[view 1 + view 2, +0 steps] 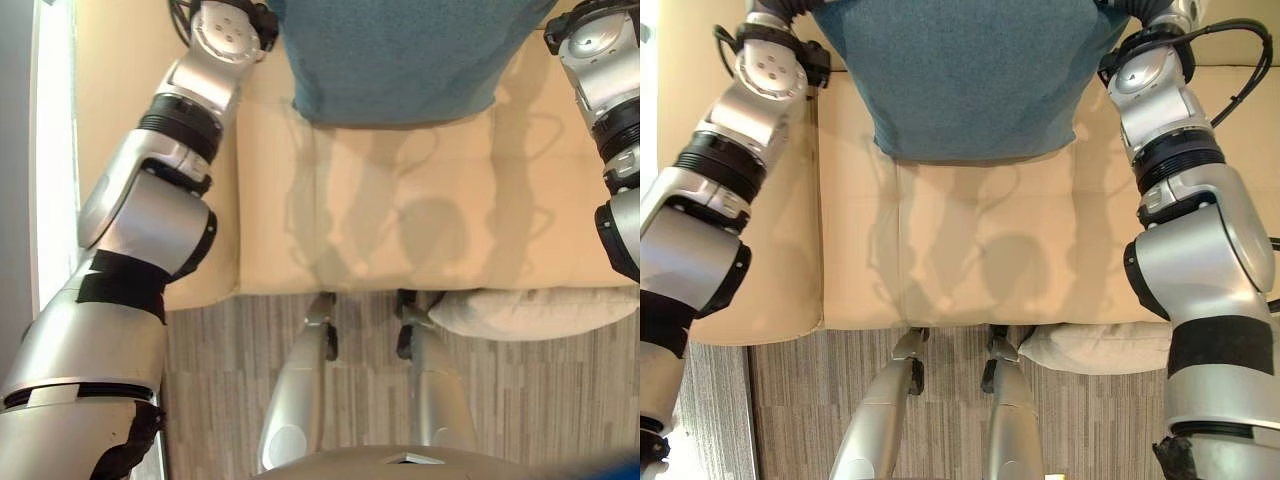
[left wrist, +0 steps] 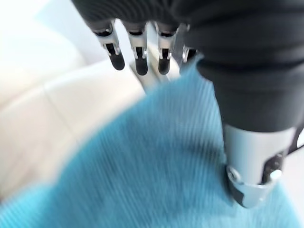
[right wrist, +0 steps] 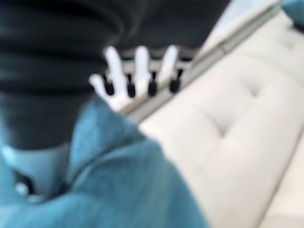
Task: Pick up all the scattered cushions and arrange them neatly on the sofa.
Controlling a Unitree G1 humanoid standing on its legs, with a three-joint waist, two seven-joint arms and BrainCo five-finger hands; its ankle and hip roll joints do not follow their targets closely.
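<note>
teal cushion held above the rear of the cream sofa seat, between both raised arms, lower edge hanging over the seat. left hand against one side of the cushion, fingers straight and spread past its edge, thumb laid along the fabric. right hand against the opposite side, fingers straight and apart beyond the cloth, blurred; sofa back visible past them. second cushion, cream, on the striped floor, touching the sofa's front edge toward the right arm. seat surface bare apart from shadow.
</note>
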